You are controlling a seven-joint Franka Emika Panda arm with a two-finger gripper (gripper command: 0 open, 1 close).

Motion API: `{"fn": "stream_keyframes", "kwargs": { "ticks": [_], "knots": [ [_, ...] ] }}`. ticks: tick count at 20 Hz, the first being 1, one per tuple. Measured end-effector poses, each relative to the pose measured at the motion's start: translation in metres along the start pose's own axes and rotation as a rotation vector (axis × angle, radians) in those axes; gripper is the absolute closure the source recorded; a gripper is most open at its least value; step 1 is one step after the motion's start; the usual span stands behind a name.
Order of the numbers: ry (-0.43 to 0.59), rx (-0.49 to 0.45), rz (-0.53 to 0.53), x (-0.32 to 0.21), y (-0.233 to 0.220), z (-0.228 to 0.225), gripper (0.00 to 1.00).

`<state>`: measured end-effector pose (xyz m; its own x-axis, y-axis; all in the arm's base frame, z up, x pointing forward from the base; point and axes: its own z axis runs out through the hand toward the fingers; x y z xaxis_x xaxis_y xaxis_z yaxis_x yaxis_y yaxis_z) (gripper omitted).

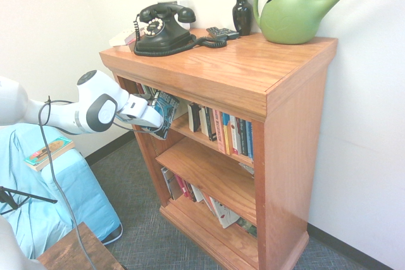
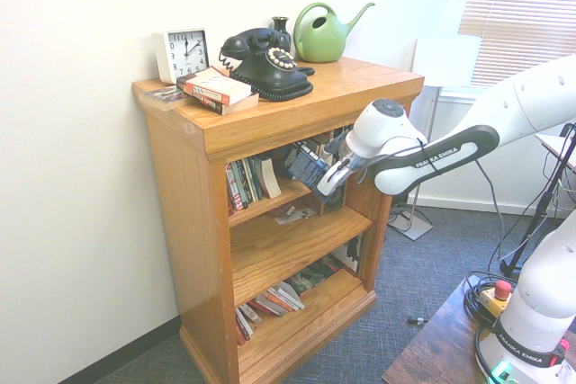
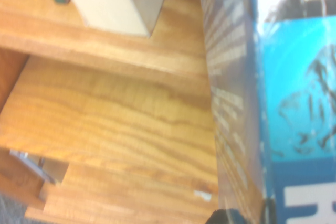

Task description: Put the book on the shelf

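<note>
Clamping the book, the claw was shut on its edge; the book (dark blue cover, white lettering) hung tilted at the open front of the shelf, just beside the upright books.

Part of the book hides behind the pincer.
</note>
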<state>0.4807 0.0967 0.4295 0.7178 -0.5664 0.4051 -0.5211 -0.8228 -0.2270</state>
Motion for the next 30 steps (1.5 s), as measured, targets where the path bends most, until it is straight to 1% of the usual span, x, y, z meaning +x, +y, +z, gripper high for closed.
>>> {"fn": "stream_keyframes", "kwargs": {
  "ticks": [4,8,16,30],
  "knots": [
    [-0.013,-0.013,0.000,0.006,-0.008,0.000,1.00],
    [-0.018,-0.023,-0.002,0.013,-0.007,0.009,1.00],
    [0.008,-0.032,-0.033,0.023,-0.015,0.032,1.00],
    [0.033,-0.023,-0.047,0.023,-0.045,0.043,1.00]
  ]
}}
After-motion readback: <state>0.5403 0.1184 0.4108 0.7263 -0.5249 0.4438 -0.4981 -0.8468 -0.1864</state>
